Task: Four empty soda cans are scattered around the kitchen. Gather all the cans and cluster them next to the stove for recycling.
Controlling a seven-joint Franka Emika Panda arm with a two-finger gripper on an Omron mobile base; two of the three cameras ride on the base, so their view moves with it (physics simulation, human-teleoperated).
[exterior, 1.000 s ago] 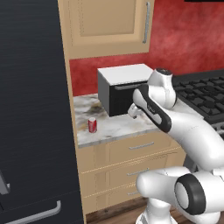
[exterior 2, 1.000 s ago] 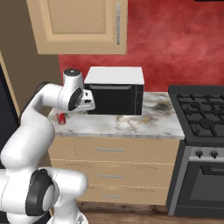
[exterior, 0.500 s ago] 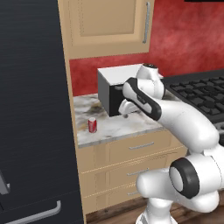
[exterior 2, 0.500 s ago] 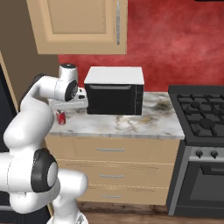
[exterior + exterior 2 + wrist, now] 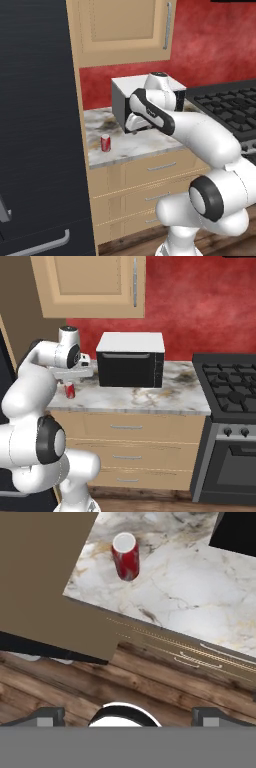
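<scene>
Red soda can (image 5: 125, 555) standing upright near the counter's (image 5: 200, 597) left front corner, beside the microwave (image 5: 131, 359). Gripper (image 5: 127, 714) hovering above, fingers spread fully apart, grasping nothing.

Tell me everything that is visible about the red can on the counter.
The red can is a small cylinder with a silver top and white markings on its side, and it looks like metal. It stands upright on the marble counter, near the counter's left end and front edge, to the left of the microwave. Only the counter touches it. The gripper is apart from it, with its jaws open.
</scene>
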